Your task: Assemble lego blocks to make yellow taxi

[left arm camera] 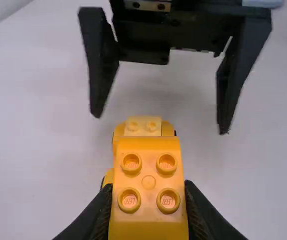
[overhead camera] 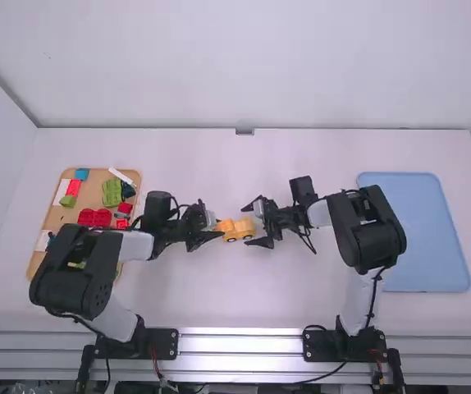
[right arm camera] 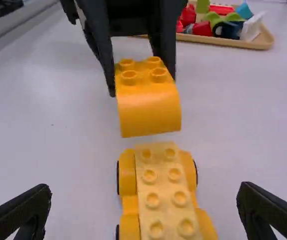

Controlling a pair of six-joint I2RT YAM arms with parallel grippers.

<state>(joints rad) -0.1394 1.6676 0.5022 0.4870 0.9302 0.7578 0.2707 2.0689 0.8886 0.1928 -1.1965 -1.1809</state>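
Pinching the yellow block (right arm camera: 149, 107) in my left hand (right arm camera: 142, 82), right hand (left arm camera: 161, 122) wide open, empty, I should square the block over the wheeled base (right arm camera: 162, 187) before pressing.

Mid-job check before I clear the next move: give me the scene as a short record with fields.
left gripper: jaws shut on a curved-ended yellow block
block: studs up, not joined to the wheeled base
wheeled base: yellow, topped by a pale studded plate
right gripper: jaws wide open, one to each side of the base, not gripping it
tan tray: left side of table, holding red, green, blue and white pieces
blue tray: right side of table
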